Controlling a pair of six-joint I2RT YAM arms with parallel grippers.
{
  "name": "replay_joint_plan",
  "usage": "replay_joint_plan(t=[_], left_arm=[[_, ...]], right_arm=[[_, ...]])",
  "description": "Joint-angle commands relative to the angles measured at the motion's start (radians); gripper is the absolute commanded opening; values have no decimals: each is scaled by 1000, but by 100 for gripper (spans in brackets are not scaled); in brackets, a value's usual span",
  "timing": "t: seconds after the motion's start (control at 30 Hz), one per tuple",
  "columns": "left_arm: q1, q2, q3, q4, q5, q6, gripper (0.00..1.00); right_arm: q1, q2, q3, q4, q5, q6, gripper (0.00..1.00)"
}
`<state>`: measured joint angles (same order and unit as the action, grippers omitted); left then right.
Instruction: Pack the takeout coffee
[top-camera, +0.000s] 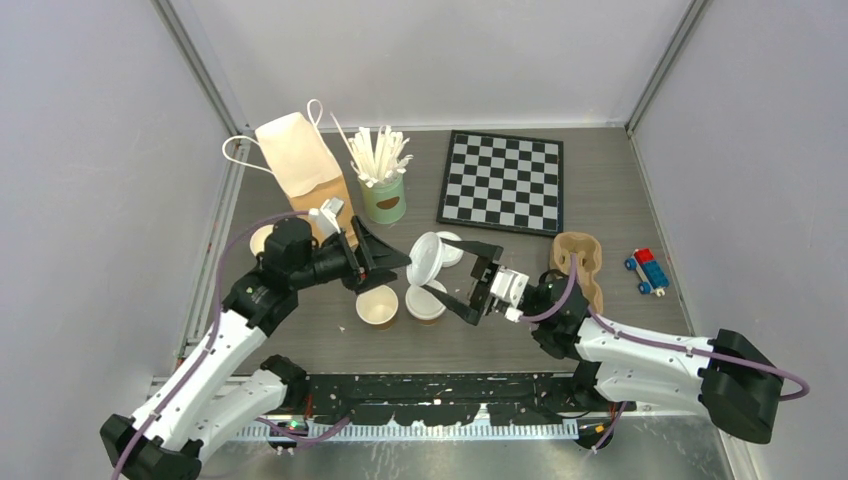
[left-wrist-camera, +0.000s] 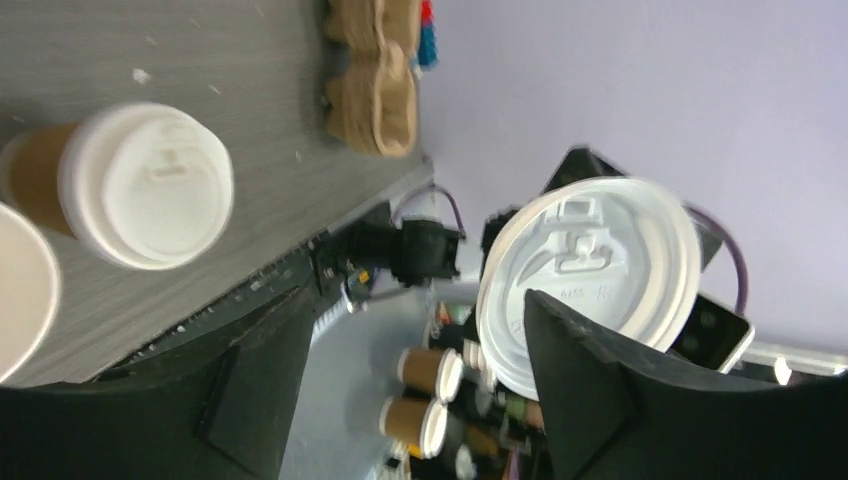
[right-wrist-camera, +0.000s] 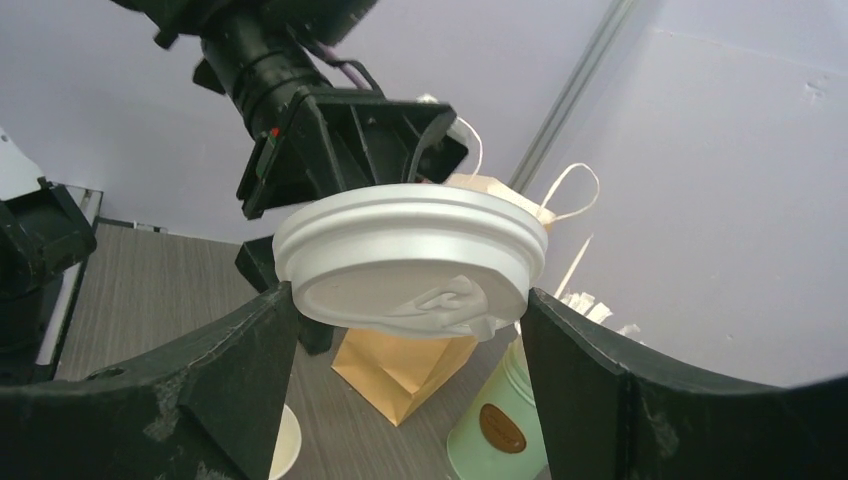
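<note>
White plastic lid (right-wrist-camera: 410, 255) is up in the air between the two arms, well above the table (top-camera: 600, 330). The right gripper (right-wrist-camera: 408, 292) has it pinched edge to edge, one finger on each side of the rim. The left gripper (left-wrist-camera: 415, 300) sits right next to it with its jaws spread wide, gripping nothing as far as the wrist view shows.

Down below, the open paper cup (top-camera: 377, 305) and the lidded paper cup (top-camera: 426, 303) stand just beside each other. Neither is in the pulp cup tray (top-camera: 578, 262) or the paper bag (top-camera: 300, 165).

Stuff that looks dicey:
- That's a thin lid held only by its rim. Too much squeeze and it probably bows and pops out. Too little and it slips.
- The left fingers are very close to it, so backing that arm out sloppily could clip the lid and twist it in the grip.
- A dropped lid lands right on the cups, and an empty paper cup likely tips easily.
- Nothing is steadying the open cup. Pressing the lid on off-centre or tilted could crumple the rim or shove the cup over.
</note>
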<state>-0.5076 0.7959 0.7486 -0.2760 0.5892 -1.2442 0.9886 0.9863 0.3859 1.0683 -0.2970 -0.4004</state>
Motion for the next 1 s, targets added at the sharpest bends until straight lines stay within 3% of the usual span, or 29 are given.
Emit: replay_joint_plan(t=[0.0,0.07,0.17,0.3,0.4,0.5,0.67,0.83,0.97], left_arm=[[3,-29,150,-291,-285,246,87],[3,-28,194,-411,-411,308,97],[3,-31,240,-524,-589,378,100],[4,-36,263,-644,-831,434,100],[14,-47,233,-681,-886,442,100],[50,-65,171,-667,-817,432,98],[182,-87,69,-617,-584,442,95],[400,-83,-25,-563,-266,488,82],[473,-43,-67,-521,-155,497,75]], right_arm=[[5,-54,-18,18,109,108,77],[5,-84,-22,-27,155,149,77],[5,-127,-5,-142,224,227,76],[5,-173,135,-518,351,370,74],[4,-138,283,-818,467,505,73],[5,-57,435,-1083,506,591,72],[5,122,670,-1419,477,733,71],[28,291,855,-1628,427,831,68],[76,441,1015,-1775,431,843,70]])
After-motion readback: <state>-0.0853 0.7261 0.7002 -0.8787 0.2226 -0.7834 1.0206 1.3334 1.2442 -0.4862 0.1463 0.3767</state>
